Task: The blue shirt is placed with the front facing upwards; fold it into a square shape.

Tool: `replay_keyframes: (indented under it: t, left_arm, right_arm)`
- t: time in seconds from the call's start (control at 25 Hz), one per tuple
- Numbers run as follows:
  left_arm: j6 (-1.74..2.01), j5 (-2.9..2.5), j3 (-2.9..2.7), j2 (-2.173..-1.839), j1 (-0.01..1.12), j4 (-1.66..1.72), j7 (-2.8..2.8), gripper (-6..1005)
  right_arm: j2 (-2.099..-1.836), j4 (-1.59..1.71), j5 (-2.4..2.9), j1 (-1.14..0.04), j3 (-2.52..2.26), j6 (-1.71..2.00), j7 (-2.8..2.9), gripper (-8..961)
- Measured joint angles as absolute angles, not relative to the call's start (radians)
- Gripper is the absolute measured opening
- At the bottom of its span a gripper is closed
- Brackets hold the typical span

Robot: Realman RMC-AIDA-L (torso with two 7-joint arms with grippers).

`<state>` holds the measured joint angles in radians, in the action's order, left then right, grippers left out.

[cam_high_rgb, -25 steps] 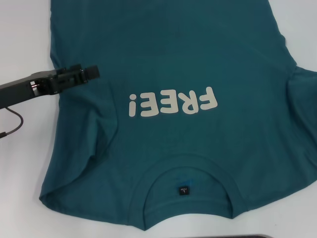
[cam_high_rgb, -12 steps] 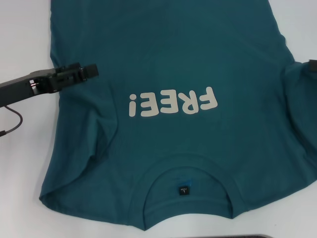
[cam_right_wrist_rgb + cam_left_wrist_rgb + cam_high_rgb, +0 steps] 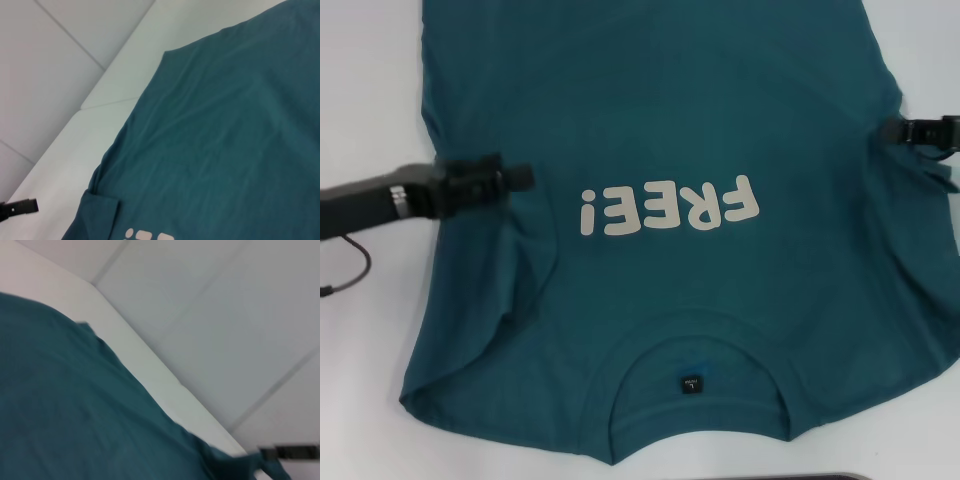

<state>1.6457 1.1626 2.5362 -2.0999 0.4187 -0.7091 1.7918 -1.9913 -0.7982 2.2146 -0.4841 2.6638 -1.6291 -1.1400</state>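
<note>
The blue shirt (image 3: pixel 660 110) lies spread flat on the white table (image 3: pixel 370 90). Its collar (image 3: pixel 700 335) and black neck tag (image 3: pixel 690 384) are nearest me, and the white letters (image 3: pixel 670 208) read upside down. My left gripper (image 3: pixel 523 178) reaches in from the left over the shirt's left side, level with the letters. At the right edge of the view, my right gripper (image 3: pixel 886 131) points inward at the shirt's right side by the sleeve (image 3: pixel 930 230). The left wrist view shows shirt cloth (image 3: pixel 75 405) and, far off, the right gripper (image 3: pixel 295 452). The right wrist view shows the shirt (image 3: pixel 225 125) and the distant left gripper (image 3: pixel 20 207).
The table's far edge (image 3: pixel 165 380) meets a grey tiled floor (image 3: pixel 225 315). A thin black cable (image 3: pixel 350 270) hangs under the left arm. Folds bunch in the cloth by the left sleeve (image 3: pixel 510 290). A dark strip (image 3: pixel 810 477) shows at the near edge of the head view.
The left gripper has turned and shifted slightly toward the collar and inward over the shirt. The right gripper has come into view from the right edge, up to the shirt's side.
</note>
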Motion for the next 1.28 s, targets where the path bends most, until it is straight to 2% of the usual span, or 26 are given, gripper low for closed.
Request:
replay_keyframes:
  t: [0.64, 0.8, 1.08, 1.28]
  left_arm:
    - [1.668, 1.149, 2.401, -2.097, 0.41, -0.715, 1.779, 874]
    - [1.668, 1.149, 2.401, -2.097, 0.41, -0.713, 1.778, 874]
    - [1.674, 1.149, 2.401, -2.097, 0.408, -0.709, 1.778, 875]
    - [1.687, 1.143, 2.401, -2.097, 0.406, -0.709, 1.778, 875]
  right_arm:
    - [-2.007, -0.742, 2.211, -0.564, 2.606, -1.604, -1.143, 171]
    - [-1.999, -0.744, 2.216, -0.554, 2.605, -1.594, -1.135, 361]
    - [-1.965, -0.757, 2.218, -0.459, 2.607, -1.606, -1.102, 655]
    - [-1.944, -0.771, 2.218, -0.384, 2.611, -1.606, -1.071, 794]
